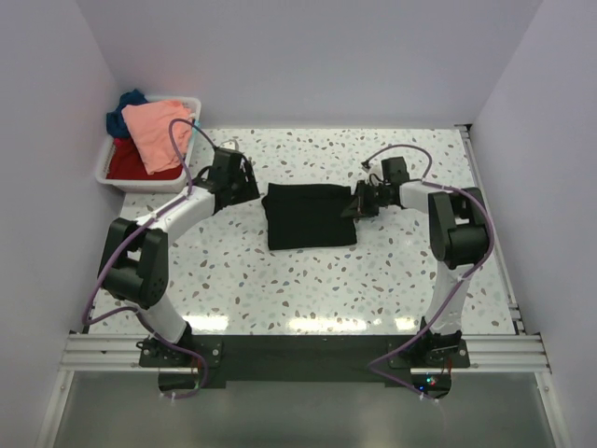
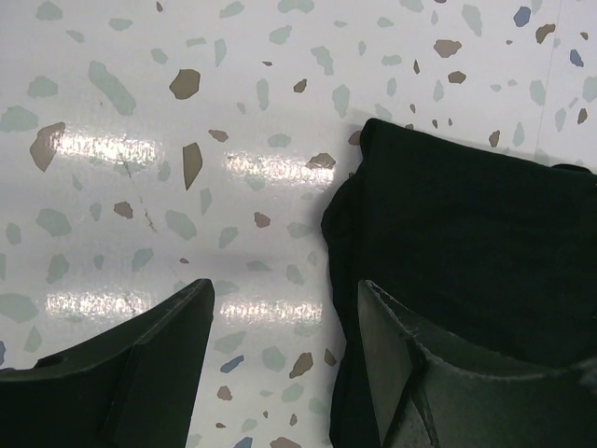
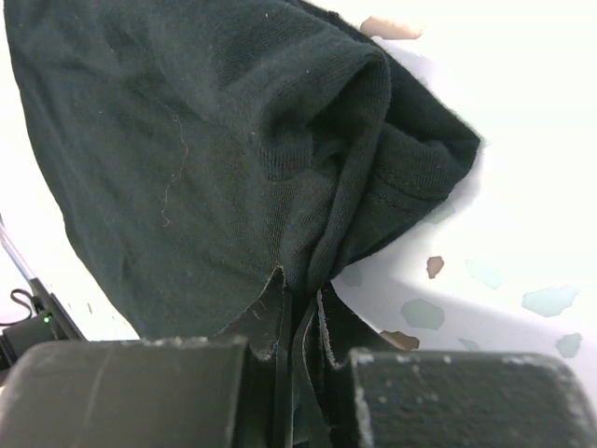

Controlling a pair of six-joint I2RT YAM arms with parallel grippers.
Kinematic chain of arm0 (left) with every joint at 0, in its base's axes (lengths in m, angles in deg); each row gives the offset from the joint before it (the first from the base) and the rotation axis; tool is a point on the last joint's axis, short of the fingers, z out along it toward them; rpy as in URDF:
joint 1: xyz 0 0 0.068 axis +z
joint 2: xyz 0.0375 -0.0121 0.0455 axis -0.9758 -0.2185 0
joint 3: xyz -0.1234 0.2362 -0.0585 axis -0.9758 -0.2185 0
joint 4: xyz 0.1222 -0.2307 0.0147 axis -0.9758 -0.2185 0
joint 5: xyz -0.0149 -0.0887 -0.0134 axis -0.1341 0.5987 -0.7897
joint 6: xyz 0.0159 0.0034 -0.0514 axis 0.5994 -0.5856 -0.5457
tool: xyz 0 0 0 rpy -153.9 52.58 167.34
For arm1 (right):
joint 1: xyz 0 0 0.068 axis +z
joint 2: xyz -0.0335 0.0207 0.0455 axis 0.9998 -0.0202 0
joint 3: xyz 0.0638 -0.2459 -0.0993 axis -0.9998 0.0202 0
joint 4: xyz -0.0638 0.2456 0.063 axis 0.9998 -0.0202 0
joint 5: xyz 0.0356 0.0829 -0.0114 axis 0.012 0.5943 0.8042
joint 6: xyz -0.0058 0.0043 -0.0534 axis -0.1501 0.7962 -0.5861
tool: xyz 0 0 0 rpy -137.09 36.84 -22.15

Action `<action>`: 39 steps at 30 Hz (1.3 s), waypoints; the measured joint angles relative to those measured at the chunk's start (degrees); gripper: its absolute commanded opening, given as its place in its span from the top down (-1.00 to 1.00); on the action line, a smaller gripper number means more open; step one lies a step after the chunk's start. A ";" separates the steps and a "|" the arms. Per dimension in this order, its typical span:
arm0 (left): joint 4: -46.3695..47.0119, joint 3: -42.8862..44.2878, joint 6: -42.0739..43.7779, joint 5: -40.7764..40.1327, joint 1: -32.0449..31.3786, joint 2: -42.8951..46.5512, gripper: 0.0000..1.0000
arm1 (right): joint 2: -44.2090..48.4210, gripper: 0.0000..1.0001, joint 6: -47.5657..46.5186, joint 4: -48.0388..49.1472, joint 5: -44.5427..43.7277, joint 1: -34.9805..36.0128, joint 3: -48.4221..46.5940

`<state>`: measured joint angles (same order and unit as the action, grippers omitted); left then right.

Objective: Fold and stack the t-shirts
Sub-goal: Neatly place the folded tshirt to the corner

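Where the right fingers (image 3: 224, 373) meet, they are clenched tight on a fold of the black t-shirt (image 3: 215, 140). The cloth is pinched between them and bunches up just past the tips. Seen from above, this grip is on the shirt's 3 o'clock edge.

The left fingers (image 2: 191, 322) are spread apart and hold nothing. One finger is over the bare speckled bench (image 2: 140, 112). The other is over the edge of the black shirt, and whether it touches the cloth I cannot tell. From above, they sit at about 10 o'clock from the shirt.

The black t-shirt lies folded in a dark block in the middle of the bench, between the two arms.

Far off at 10 o'clock on the bench is a white plastic bin (image 1: 104, 168). A salmon-pink t-shirt (image 1: 157, 131) is piled on top in it. A red t-shirt (image 1: 126, 163) lies under it, and a dark blue t-shirt (image 1: 121, 112) pokes out at the back.
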<state>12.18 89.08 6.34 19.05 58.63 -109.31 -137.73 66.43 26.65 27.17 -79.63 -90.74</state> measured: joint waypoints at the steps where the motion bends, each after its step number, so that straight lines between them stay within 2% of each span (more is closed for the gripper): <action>1: 0.02 -0.02 0.02 0.04 0.02 0.00 -0.36 | 0.00 1.00 -0.04 -0.42 -0.22 0.15 -0.22; 8: 0.17 -0.24 0.57 0.13 0.37 0.11 -0.36 | 0.02 1.00 -0.44 -6.23 -6.21 1.14 -4.15; 20: 0.22 -0.96 1.42 0.24 1.11 0.57 -0.36 | -0.70 1.00 -3.39 -16.59 -32.26 1.49 -23.19; 28: 0.04 -0.92 1.68 0.28 1.11 0.59 -0.36 | -9.77 1.00 -4.24 -20.17 -48.43 -0.48 -36.76; 39: -0.46 2.49 3.41 0.26 1.11 -0.81 -0.36 | -20.74 1.00 -5.33 -25.46 -61.13 -8.04 -55.25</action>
<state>11.72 91.57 9.75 19.31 59.75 -110.12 -158.48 61.10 1.19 -33.97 -87.67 -145.99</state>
